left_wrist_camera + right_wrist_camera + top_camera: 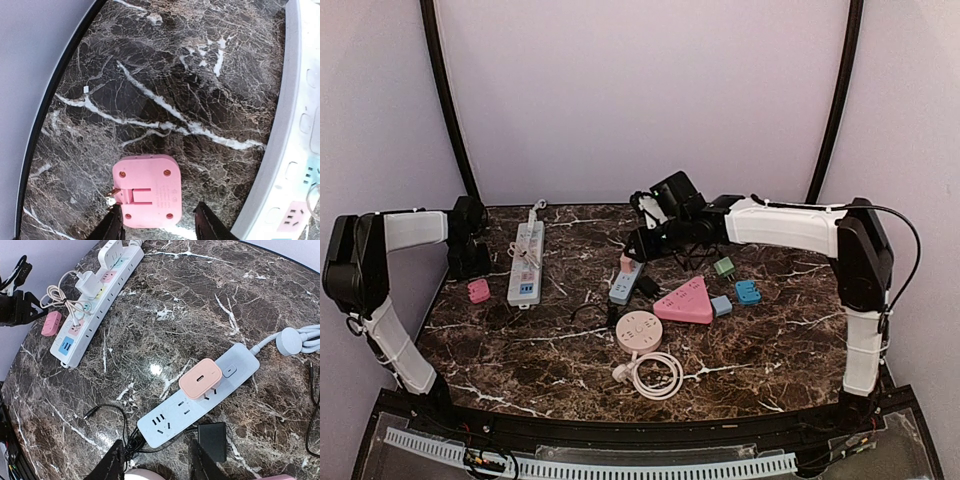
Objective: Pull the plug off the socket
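A: From above, where is the plug?
B: The peach plug (627, 263) is seated in the blue strip (623, 291), at its far end. The right gripper (645, 245) hangs just over that same end.
A: And the other arm?
B: The left gripper (470, 262) is well to the left of the blue strip, low over the marble table (770, 340). A white strip (525, 265) lies to the blue strip's left, and a pink adapter (478, 291) lies further left again.
A: What does the left wrist show?
B: The pincer stands wide, with its fingers (207, 225) on either side of the pink adapter, which lies flat with its back upward. The right-hand finger is clear of it. I cannot tell whether the other one touches.
A: And the right wrist?
B: The jaws are parted here too, with nothing between them, above the blue strip's free end. The peach plug is pushed into the strip beside its switch, towards the cable end. A black adapter (212, 440) lies just beside the strip's long edge
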You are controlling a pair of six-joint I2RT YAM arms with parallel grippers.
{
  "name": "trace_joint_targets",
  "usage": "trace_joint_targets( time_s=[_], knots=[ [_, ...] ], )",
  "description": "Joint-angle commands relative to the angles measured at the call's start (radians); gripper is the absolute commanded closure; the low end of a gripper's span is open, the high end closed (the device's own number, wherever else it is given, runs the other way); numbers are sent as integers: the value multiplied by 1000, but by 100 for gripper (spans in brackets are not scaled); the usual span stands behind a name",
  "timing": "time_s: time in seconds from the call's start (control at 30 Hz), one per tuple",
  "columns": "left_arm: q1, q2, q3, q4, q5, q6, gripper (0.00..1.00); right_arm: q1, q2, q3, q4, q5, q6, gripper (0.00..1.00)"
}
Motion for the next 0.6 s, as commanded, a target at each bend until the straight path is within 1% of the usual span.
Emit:
trace_joint_targets(
  time_s=[0.0, 0.1, 0.17, 0.27, 0.33, 0.4, 0.47, 0.57],
  knots=[
    [4, -75, 15, 8, 51, 11, 52, -9, 42, 55, 8, 22, -55, 55],
    [4, -121, 12, 12, 97, 11, 51, -10, 75, 97, -13, 29, -90, 49],
    [2, -158, 6, 23, 167, 8, 51, -10, 103, 132, -31, 41, -119, 43],
    [-12, -224, -13, 57, 243, 3, 51, -13, 151, 202, -71, 73, -168, 37],
    [-42, -254, -15, 68, 293, 2, 50, -21, 174, 231, -77, 98, -206, 31],
    [-85, -271, -9, 70, 336, -2, 50, -39, 195, 253, -71, 77, -240, 28],
    [-148, -285, -6, 80, 372, -14, 50, -62, 216, 271, -62, 27, -275, 27],
    [-198, -299, -24, 123, 439, -46, 50, -90, 249, 304, -66, -30, -346, 26]
  ],
)
